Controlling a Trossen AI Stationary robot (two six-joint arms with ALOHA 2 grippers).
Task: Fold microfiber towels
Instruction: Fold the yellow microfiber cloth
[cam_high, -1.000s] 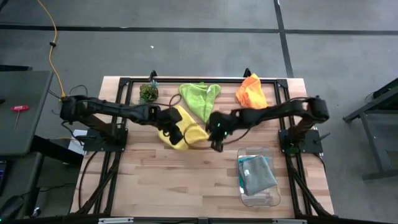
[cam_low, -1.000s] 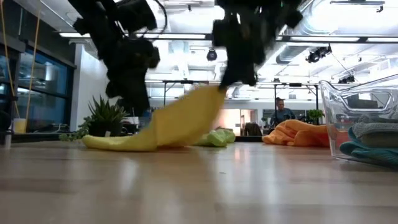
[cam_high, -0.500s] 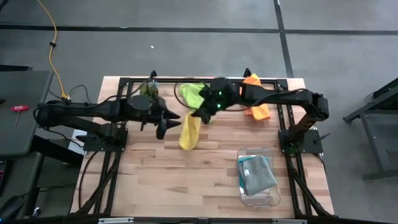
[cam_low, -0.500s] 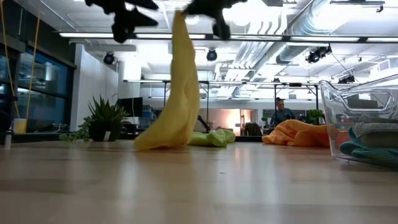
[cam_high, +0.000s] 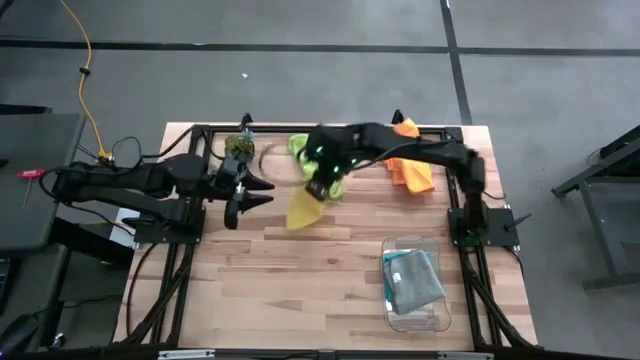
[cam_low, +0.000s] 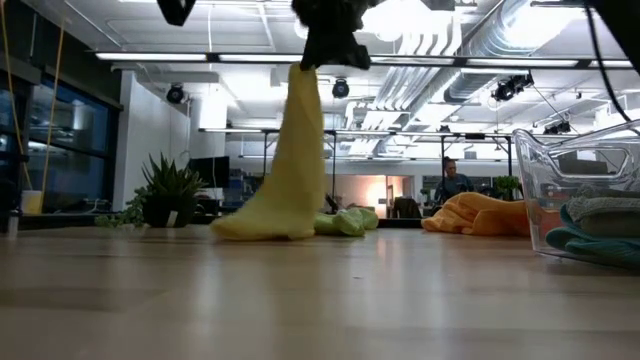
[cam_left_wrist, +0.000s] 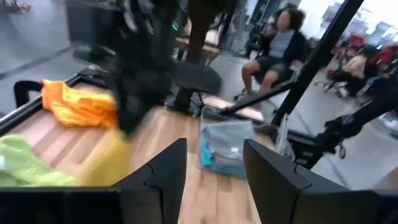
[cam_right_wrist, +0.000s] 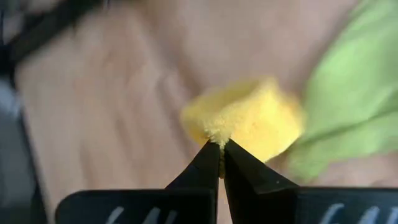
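The yellow towel (cam_low: 292, 150) hangs from my right gripper (cam_low: 322, 52), which is shut on its top; the towel's lower end (cam_low: 262, 226) rests on the table. In the high view the right gripper (cam_high: 319, 183) is above the table's far middle. My left gripper (cam_high: 243, 198) is open and empty, to the left of the towel and raised. The lime green towel (cam_high: 300, 148) lies crumpled behind the yellow one. The orange towel (cam_high: 410, 165) lies at the far right. The teal (cam_high: 402, 270) and grey (cam_high: 420, 288) towels lie in the clear bin. My right gripper pinches a small bunched bit of the yellow towel's top (cam_right_wrist: 219, 138) between its two fingertips, from above, pointing down. The towel hangs below the fingers in a long slack drape; its bottom end (cam_low: 262, 226) lies on the table.
The clear plastic bin (cam_high: 440, 318) stands at the near right. A small dark-green plant clump (cam_high: 238, 148) sits at the far left. Black frame rails run along the table's far and side edges. Bare wood lies toward the near edge. A person sits beyond the table (cam_left_wrist: 281, 43).
My right gripper has risen with the yellow towel and gone toward the far-left; the towel, which lay spread low on the table, now hangs upright with only its lower end down. My left gripper has drawn back from the towel toward the table's left edge and up.
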